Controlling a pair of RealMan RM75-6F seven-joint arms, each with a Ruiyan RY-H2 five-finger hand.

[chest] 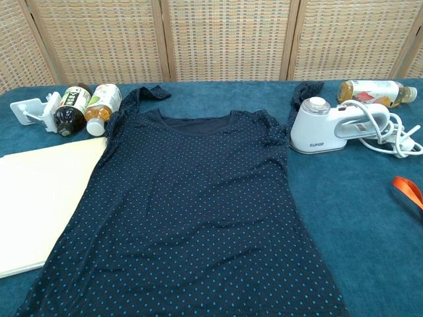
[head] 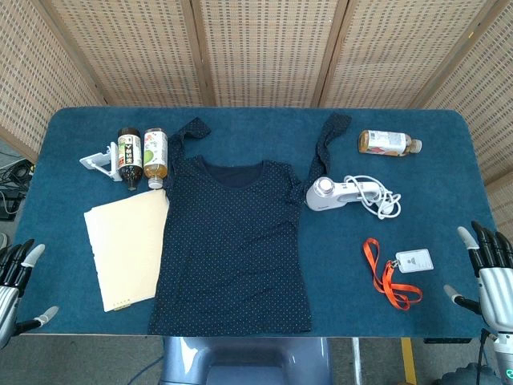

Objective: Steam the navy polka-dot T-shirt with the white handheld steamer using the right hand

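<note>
The navy polka-dot T-shirt (head: 231,241) (chest: 192,218) lies flat in the middle of the blue table, collar away from me. The white handheld steamer (head: 335,192) (chest: 330,127) lies on its side just right of the shirt's right sleeve, its coiled cord (head: 383,200) trailing to the right. My right hand (head: 490,269) hovers at the table's front right corner, fingers spread, holding nothing, well away from the steamer. My left hand (head: 18,277) hangs at the front left edge, fingers apart and empty. Neither hand shows in the chest view.
Two drink bottles (head: 143,154) and a white clip holder (head: 100,163) lie at the back left. A cream folder (head: 127,245) sits left of the shirt. Another bottle (head: 389,143) lies behind the steamer. An orange lanyard with a badge (head: 398,273) lies front right.
</note>
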